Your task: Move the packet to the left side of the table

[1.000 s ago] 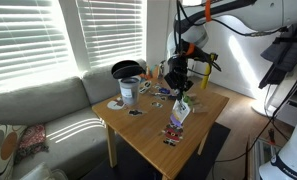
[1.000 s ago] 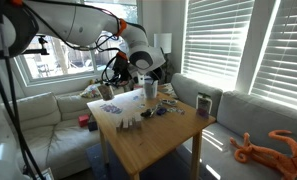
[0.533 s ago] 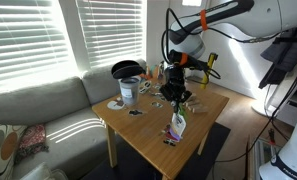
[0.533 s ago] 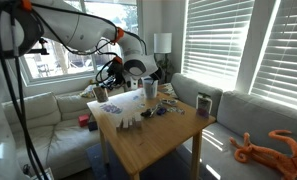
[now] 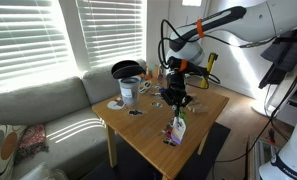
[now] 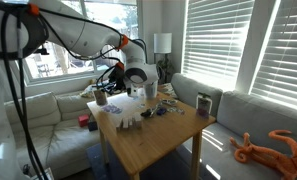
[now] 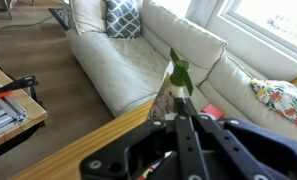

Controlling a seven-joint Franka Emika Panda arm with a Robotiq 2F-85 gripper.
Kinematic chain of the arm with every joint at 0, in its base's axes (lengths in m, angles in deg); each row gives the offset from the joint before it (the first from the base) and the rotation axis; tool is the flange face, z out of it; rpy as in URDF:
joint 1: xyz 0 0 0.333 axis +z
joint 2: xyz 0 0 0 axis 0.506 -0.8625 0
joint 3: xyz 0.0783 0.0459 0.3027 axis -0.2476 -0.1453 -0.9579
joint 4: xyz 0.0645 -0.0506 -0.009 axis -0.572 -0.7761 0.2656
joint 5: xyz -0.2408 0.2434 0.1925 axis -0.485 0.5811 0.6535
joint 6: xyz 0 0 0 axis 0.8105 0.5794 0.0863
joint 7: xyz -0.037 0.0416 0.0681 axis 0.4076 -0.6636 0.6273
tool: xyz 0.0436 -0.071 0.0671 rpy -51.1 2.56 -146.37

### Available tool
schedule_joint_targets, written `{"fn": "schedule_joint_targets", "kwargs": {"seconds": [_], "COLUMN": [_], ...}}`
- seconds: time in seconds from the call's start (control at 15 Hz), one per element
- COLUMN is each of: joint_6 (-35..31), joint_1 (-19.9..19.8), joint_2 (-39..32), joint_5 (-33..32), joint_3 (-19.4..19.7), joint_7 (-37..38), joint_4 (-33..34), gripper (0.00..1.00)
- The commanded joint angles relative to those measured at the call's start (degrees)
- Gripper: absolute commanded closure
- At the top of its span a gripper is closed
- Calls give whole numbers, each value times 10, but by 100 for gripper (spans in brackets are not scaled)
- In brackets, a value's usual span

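Note:
The packet (image 5: pixel 173 136), dark red and black, lies flat near an edge of the light-wood table (image 5: pixel 143 130). It also shows as a speckled patch in an exterior view (image 6: pixel 108 108). My gripper (image 5: pixel 175 103) hangs low over the table, just behind the packet and holding a small pale object with a green top (image 5: pixel 178 124). In the wrist view the two fingers (image 7: pixel 178 112) lie together closed on the green-topped object. The green-topped object (image 7: pixel 178 74) hangs from the fingertips. The gripper also shows in the exterior view from the opposite side (image 6: pixel 131 97).
A white cup (image 5: pixel 129 92) and small dark flat pieces (image 5: pixel 136 112) sit on the sofa side of the table. A black bowl (image 5: pixel 125 69) stands behind the cup. Small clutter lies near the back edge (image 6: pixel 166 102). A grey sofa (image 5: pixel 38 105) runs alongside.
The arm has come down and forward, so the gripper dropped from well above the table to lower over it, carrying the green-topped object. The packet has not moved.

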Motion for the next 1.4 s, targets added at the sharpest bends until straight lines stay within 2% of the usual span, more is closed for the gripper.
{"fn": "schedule_joint_targets", "kwargs": {"seconds": [0.0, 0.87, 0.93, 1.0, 1.33], "joint_6": [-1, -24, -24, -25, -32], "joint_1": [-3, -2, -1, -1, -6], "joint_2": [5, 7, 7, 7, 32], "joint_5": [20, 7, 7, 6, -25], "joint_3": [5, 8, 8, 8, 16], "joint_7": [-4, 1, 2, 3, 11], "joint_4": [-13, -27, -28, -28, -16], "gripper": [100, 100, 74, 73, 38]}}
